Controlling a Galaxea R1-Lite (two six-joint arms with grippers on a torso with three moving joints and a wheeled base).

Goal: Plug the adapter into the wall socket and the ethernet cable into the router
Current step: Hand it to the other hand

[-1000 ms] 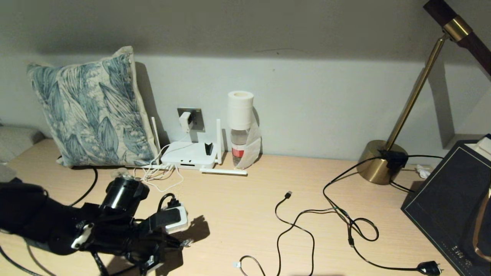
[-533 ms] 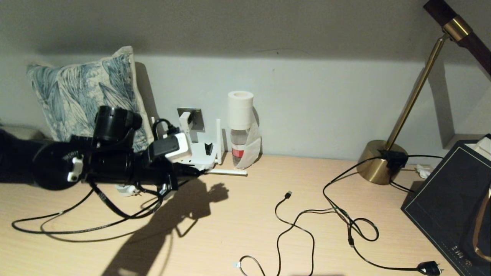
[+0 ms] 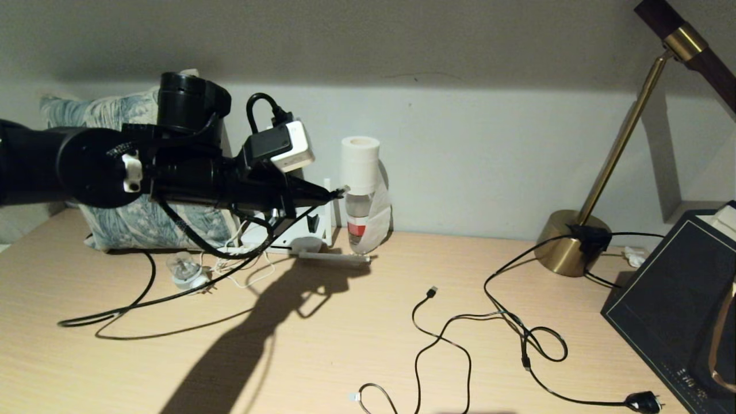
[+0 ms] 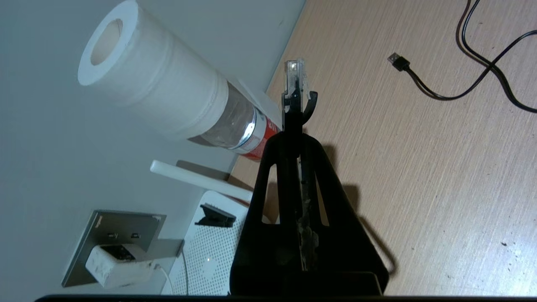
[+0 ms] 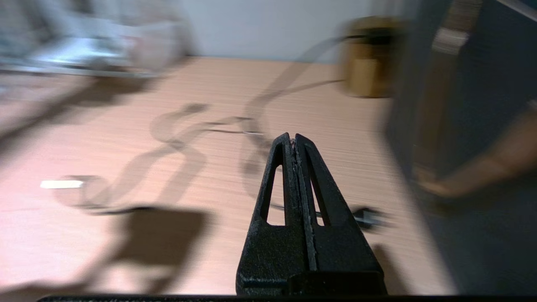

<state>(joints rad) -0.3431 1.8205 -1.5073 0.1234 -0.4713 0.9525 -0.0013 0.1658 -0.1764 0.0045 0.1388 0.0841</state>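
Left end effector [image 3: 330, 194] | clamps ethernet cable [image 4: 295, 79] | above router [image 4: 209, 260]; beside bottle [image 3: 357, 215]

We see our left gripper [image 3: 328, 194] raised above the pale wooden desk [image 3: 356, 333], pinching the thick black ethernet cable [image 3: 138, 302] with its clear clip connector [image 4: 295, 77] sticking out just past the fingertips. Directly beyond that tip stands the clear plastic bottle capped with a white paper roll [image 3: 360, 192], against the wall. Below the gripper, on the desk, lies the flat white router [image 4: 209, 256]. Behind the router, on the wall, sits the square grey metal wall socket [image 4: 102, 228], with the small white cube adapter [image 4: 113, 266] plugged into it. Behind our arm leans the leaf-patterned cushion [image 3: 115, 224]. Far to the gripper's right stands the brass desk lamp [image 3: 569, 247].
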